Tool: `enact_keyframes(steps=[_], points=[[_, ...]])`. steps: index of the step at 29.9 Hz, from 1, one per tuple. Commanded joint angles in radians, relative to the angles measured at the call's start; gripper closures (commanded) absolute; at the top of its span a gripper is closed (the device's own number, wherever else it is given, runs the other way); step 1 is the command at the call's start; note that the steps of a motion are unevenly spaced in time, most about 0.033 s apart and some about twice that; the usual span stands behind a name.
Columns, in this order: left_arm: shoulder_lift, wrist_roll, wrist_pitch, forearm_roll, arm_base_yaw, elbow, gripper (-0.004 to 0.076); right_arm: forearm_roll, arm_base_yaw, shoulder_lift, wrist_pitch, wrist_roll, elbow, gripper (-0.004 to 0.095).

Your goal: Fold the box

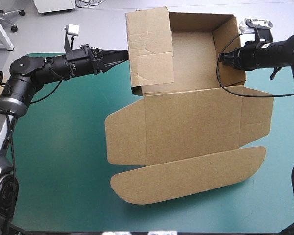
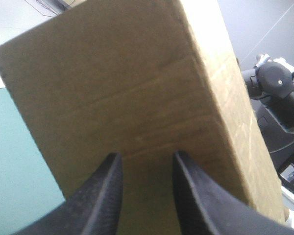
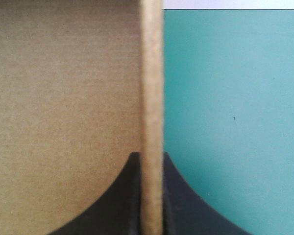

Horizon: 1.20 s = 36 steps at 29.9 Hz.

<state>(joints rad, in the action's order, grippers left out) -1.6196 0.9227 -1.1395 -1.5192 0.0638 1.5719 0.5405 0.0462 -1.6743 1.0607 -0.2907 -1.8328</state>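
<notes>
Walls are going up: our right gripper [image 3: 152, 159] clamps the box [image 1: 186, 122] by its right wall, while our left gripper [image 2: 146, 161], fingers parted and empty, presses the left flap [image 1: 149, 49], which we judge needs tucking inward next.

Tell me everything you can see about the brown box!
The box is plain brown corrugated board, half folded. An open tray sits at the table's far side with its walls raised. The lid hangs out toward the near edge above the teal-green cover, with its rounded tuck flap nearest. The left gripper, fingers apart, meets the outer face of the tall left wall. The right gripper is shut on the edge of the right wall.
</notes>
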Motion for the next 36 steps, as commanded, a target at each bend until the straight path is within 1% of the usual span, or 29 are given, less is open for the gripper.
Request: enact_keyframes(steps=[1,3,7,11,15,18,28,32,36], points=[[0.041,-0.028,0.023,-0.032,0.006,0.048,0.0471,0.046,0.005,0.037,-0.045,0.039,-0.028,0.0938],[0.041,-0.044,0.042,-0.010,0.006,0.050,0.0469,0.039,0.005,0.028,-0.043,0.045,-0.028,0.0933],[0.041,-0.051,0.066,0.049,0.006,0.054,0.0457,-0.021,-0.009,0.007,-0.047,0.068,-0.028,0.0930],[0.041,-0.071,0.106,0.096,0.006,0.054,0.0402,-0.059,-0.040,-0.012,-0.050,0.087,-0.028,0.0930],[0.039,-0.090,0.107,0.155,0.006,0.054,0.0362,-0.071,-0.054,-0.030,-0.081,0.109,-0.028,0.0930],[0.023,-0.121,0.113,0.205,0.006,0.054,0.0360,-0.066,-0.054,-0.041,-0.084,0.112,-0.028,0.0930],[0.011,-0.120,0.108,0.163,0.017,0.064,0.0360,-0.063,-0.054,-0.073,-0.080,0.117,-0.028,0.0930],[0.011,-0.101,0.123,0.138,0.055,0.064,0.0360,-0.065,-0.054,-0.073,-0.082,0.117,-0.028,0.0930],[0.009,-0.094,0.166,0.177,0.087,0.064,0.0360,-0.065,-0.054,-0.073,-0.080,0.117,-0.028,0.0930]])
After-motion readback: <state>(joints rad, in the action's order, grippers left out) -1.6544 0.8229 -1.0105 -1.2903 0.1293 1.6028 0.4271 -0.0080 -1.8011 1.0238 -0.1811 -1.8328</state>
